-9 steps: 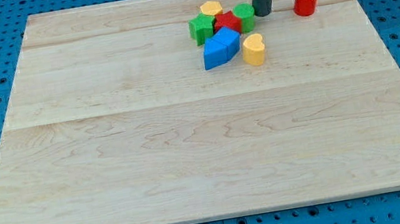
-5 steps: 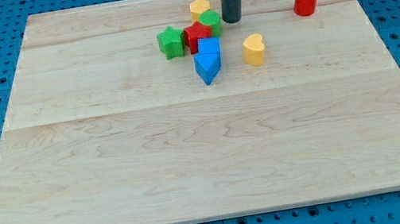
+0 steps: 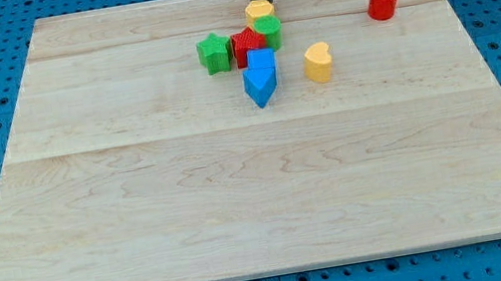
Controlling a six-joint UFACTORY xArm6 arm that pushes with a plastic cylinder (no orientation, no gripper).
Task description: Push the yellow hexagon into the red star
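Note:
The yellow hexagon [image 3: 259, 9] lies near the view's top centre of the wooden board. My tip [image 3: 263, 0] stands right behind it, at its upper edge, touching or nearly so. The red star [image 3: 247, 45] sits just below and left of the hexagon. A green round block [image 3: 268, 31] lies between them, against the star's right side. The hexagon touches the green block's top edge.
A green star [image 3: 213, 52] sits left of the red star. A blue block [image 3: 260, 75] lies just below the red star. A yellow heart [image 3: 318, 62] is to the right and a red cylinder [image 3: 383, 0] at the upper right.
My tip pushed the cluster leftward, then moved up and left, from right of the green round block to behind the yellow hexagon. The hexagon shifted slightly right, against the green block.

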